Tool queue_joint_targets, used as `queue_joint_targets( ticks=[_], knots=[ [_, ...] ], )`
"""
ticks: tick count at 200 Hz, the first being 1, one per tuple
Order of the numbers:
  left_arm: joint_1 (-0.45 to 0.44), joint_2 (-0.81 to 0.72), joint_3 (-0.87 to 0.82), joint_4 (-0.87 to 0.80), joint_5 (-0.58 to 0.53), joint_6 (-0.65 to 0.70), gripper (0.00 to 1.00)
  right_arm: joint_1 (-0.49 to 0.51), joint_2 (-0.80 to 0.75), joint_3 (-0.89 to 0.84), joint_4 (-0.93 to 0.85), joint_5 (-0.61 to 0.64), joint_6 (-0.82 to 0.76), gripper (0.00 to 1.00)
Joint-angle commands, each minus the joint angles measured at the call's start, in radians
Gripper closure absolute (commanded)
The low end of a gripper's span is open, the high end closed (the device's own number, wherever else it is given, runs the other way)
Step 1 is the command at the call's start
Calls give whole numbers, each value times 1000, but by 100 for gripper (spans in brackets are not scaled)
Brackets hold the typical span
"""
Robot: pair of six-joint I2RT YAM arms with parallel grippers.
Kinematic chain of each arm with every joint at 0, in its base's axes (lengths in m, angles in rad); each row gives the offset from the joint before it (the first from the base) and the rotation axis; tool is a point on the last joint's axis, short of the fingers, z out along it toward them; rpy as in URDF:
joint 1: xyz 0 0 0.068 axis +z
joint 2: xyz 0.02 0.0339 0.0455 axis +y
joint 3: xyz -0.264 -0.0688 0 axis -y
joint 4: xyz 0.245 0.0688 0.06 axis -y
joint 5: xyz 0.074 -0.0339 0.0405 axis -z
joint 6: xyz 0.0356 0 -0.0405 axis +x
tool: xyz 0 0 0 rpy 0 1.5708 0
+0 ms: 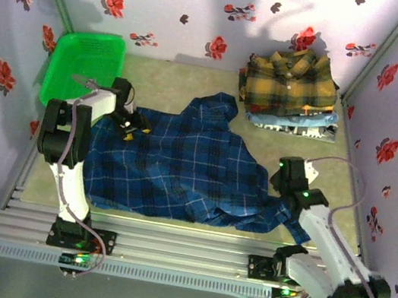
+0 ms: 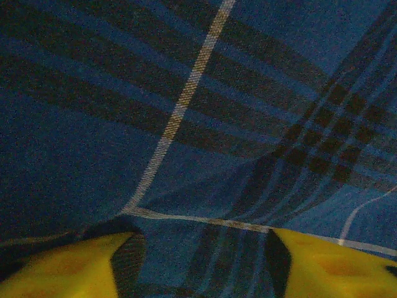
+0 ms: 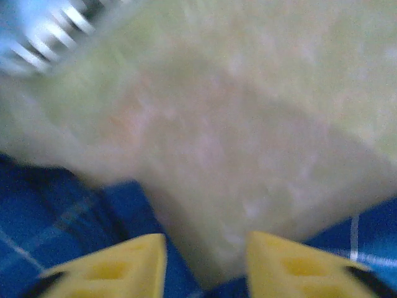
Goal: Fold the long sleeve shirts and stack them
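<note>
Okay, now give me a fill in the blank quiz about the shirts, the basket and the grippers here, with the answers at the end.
1. The shirt spread out in the middle of the table is dark ____ plaid.
2. The top shirt on the folded stack at the back right is mustard-____ plaid.
3. The plastic basket at the back left is ____.
4. Between the fingertips of the right gripper, the bare ____ shows.

Missing words: blue; yellow; green; table.

2 arms: black joints, white links, pale purple cables, yellow claw fingers.
</note>
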Motion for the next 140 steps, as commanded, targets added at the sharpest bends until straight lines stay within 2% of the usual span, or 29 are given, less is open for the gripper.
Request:
queue_joint_targets(
  ticks=[1, 17, 29, 46, 77, 101, 140],
  knots=[
    [28, 25, -52, -38, -94, -1, 31, 14, 63, 51, -41, -70, 46, 43],
    [28, -25, -53, -41, -89, -10, 22, 33, 35, 111, 64, -101, -34, 35],
    [27, -65, -50, -42, -75, -24, 18, 27, 94, 223, 63, -141, -97, 31],
    [11, -114, -37, -40, -46, -34, 15, 43, 286, 454, -33, -250, -184, 30],
    [-20, -162, -15, -54, -28, -23, 15, 155, 666, 862, -148, -325, -266, 29],
    [-21, -173, -45, -49, -21, -15, 15, 199, 945, 1161, -241, -326, -272, 30],
    [-36, -181, -103, -26, -11, 7, 16, 215, 1247, 1435, -265, -274, -226, 31]
  ],
)
